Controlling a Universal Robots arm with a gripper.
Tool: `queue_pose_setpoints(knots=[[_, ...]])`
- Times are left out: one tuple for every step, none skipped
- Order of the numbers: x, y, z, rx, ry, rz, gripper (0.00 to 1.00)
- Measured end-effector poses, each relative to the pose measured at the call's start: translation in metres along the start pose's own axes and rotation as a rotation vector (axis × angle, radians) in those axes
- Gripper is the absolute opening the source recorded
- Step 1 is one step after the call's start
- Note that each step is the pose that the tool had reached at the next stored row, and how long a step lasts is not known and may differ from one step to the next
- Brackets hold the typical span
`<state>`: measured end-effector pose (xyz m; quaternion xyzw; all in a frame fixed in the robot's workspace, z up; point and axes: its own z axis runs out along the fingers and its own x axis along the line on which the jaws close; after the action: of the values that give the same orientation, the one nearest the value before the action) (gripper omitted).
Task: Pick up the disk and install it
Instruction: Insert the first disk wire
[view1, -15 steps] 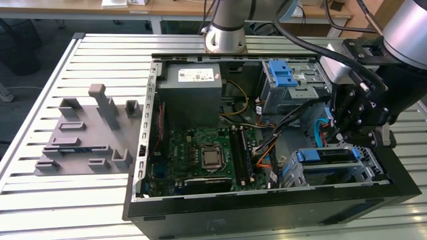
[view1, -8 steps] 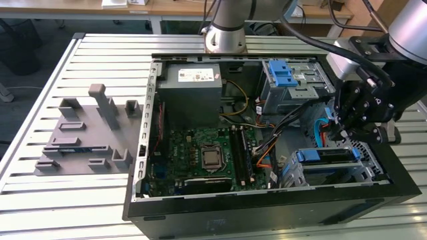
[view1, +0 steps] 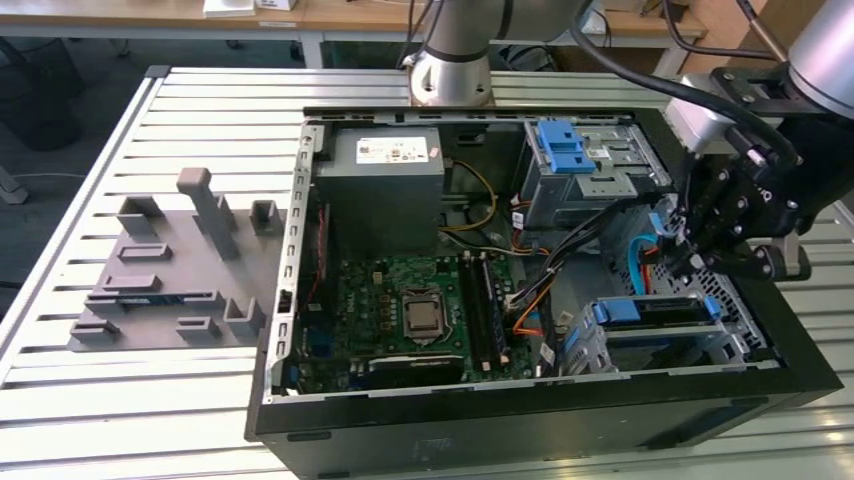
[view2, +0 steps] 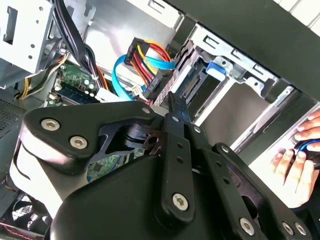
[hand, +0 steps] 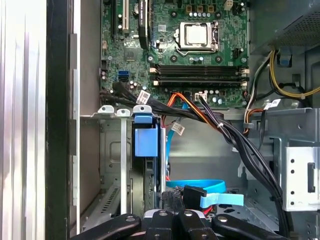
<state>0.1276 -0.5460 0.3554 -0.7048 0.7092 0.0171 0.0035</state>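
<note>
Hovering clenched gripper (view2: 172, 102) above the drive cage (hand: 116, 111) rim, disk (hand: 146, 141) slotted between its walls, cables (hand: 235, 145) close beside.

Exterior view high above computer case (view1: 534, 425); both wrist views close inside, sharing drive cage (hand: 120, 150) (view2: 240, 75).

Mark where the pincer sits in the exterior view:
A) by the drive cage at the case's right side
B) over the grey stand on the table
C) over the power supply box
A: the pincer hangs just above the drive cage at the exterior view's right, well away from the grey stand.
</note>
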Motion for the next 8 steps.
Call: queue_pose_setpoints(knots=[[-0.0004, -0.0008, 0.0, 0.0, 0.0, 0.0, 0.11], [-0.0009, -0.0016, 0.0, 0.0, 0.0001, 0.0, 0.11], [-0.0013, -0.0023, 0.0, 0.0, 0.0, 0.0, 0.11], [-0.0017, -0.003, 0.0, 0.0, 0.0, 0.0, 0.11], [-0.002, -0.0036, 0.0, 0.0, 0.0, 0.0, 0.11], [-0.0023, -0.0041, 0.0, 0.0, 0.0, 0.0, 0.11], [-0.0026, -0.0045, -0.0001, 0.0, 0.0001, 0.0, 0.11], [-0.0029, -0.0047, -0.0002, 0.0, 0.0002, 0.0, 0.11]])
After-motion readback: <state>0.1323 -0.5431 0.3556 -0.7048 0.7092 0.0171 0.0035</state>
